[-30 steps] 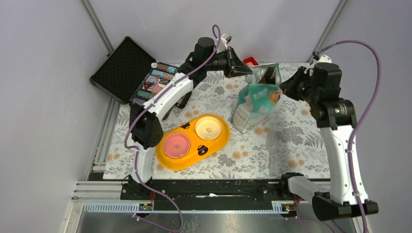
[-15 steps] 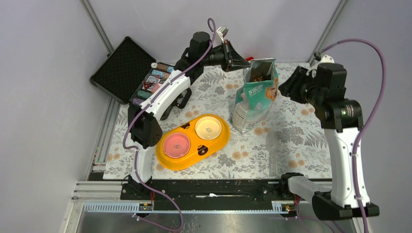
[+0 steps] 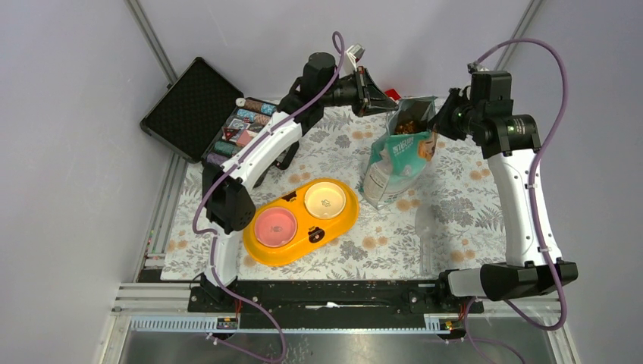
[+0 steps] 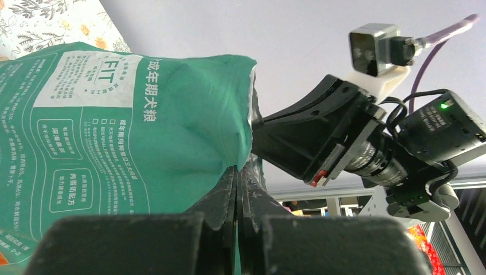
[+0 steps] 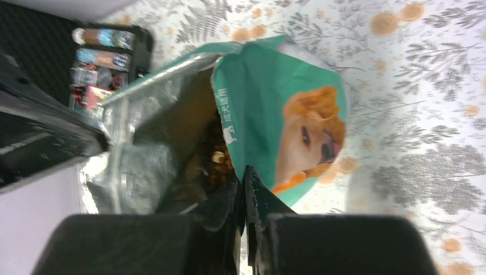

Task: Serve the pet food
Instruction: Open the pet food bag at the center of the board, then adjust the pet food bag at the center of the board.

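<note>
The teal-and-white pouch [image 3: 400, 155] with a golden retriever stands upright at the back of the floral mat, its mouth held open. Dark-brown kibble [image 3: 409, 123] shows inside; it also shows in the right wrist view [image 5: 215, 157]. My left gripper [image 3: 387, 108] is shut on the pouch's left top edge [image 4: 243, 143]. My right gripper [image 3: 435, 121] is shut on the right top edge [image 5: 243, 114]. The orange double bowl [image 3: 301, 221] lies front left of the pouch, with a pink well [image 3: 275, 225] and a cream well [image 3: 325, 200], both holding no kibble.
An open black case [image 3: 203, 110] with small colourful packets sits at the back left. A red object [image 3: 391, 95] lies behind the pouch. A clear plastic item [image 3: 426, 227] rests on the mat at front right. Grey walls and metal rails surround the mat.
The right gripper has moved slightly left to the pouch's top edge. The pouch still stands upright and its mouth has opened wider, showing kibble. The left gripper has barely shifted.
</note>
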